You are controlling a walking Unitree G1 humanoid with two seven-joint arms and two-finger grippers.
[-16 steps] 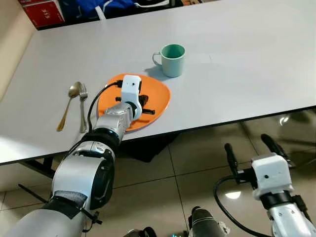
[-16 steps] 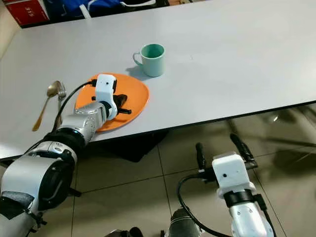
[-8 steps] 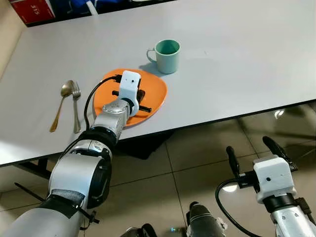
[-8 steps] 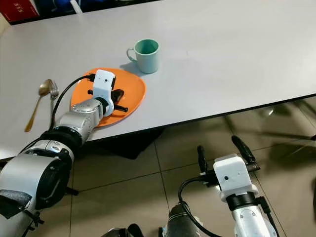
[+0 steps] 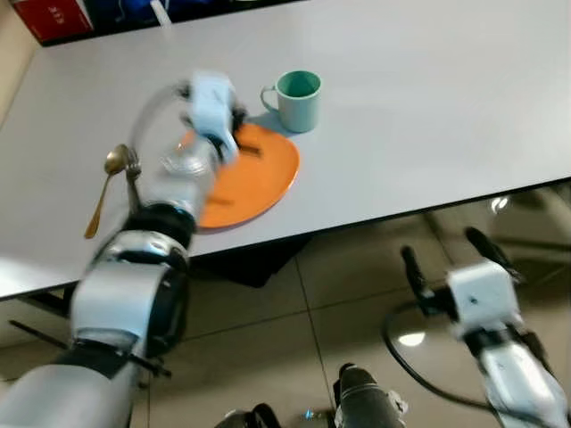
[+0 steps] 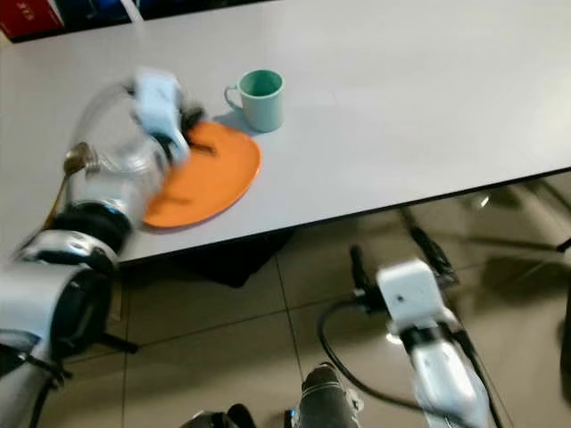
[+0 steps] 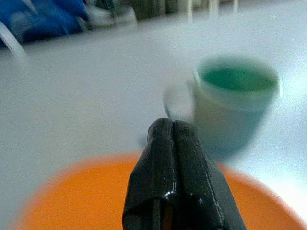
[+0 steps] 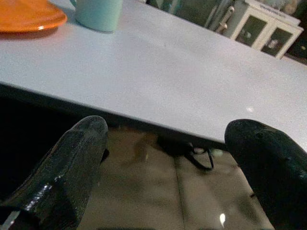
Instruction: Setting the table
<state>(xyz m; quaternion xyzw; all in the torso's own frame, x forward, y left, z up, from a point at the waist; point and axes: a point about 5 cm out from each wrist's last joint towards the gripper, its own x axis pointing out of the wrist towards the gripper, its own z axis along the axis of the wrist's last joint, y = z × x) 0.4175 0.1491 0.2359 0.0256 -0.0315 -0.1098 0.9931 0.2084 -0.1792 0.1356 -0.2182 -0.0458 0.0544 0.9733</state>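
An orange plate [image 5: 254,183] lies near the front edge of the white table [image 5: 428,116]. A green mug [image 5: 297,98] stands just behind it. A gold spoon [image 5: 105,192] and a fork [image 5: 134,178] lie left of the plate. My left gripper [image 5: 243,143] hovers, blurred, over the plate's far edge. In the left wrist view its fingers [image 7: 160,158] are pressed together with nothing between them, pointing toward the mug [image 7: 235,105] across the plate [image 7: 72,196]. My right gripper [image 5: 442,254] hangs open in front of the table's front edge, over the floor.
A red box [image 5: 61,16] and blue cloth [image 5: 125,11] sit past the table's far left edge. The tiled floor [image 5: 339,312] lies before the table. In the right wrist view, cabinets [image 8: 268,31] stand beyond the table [image 8: 158,72].
My left gripper has risen off the middle of the plate and swung back and left toward its far edge, blurred by motion. The plate stayed put. The right arm shifted slightly.
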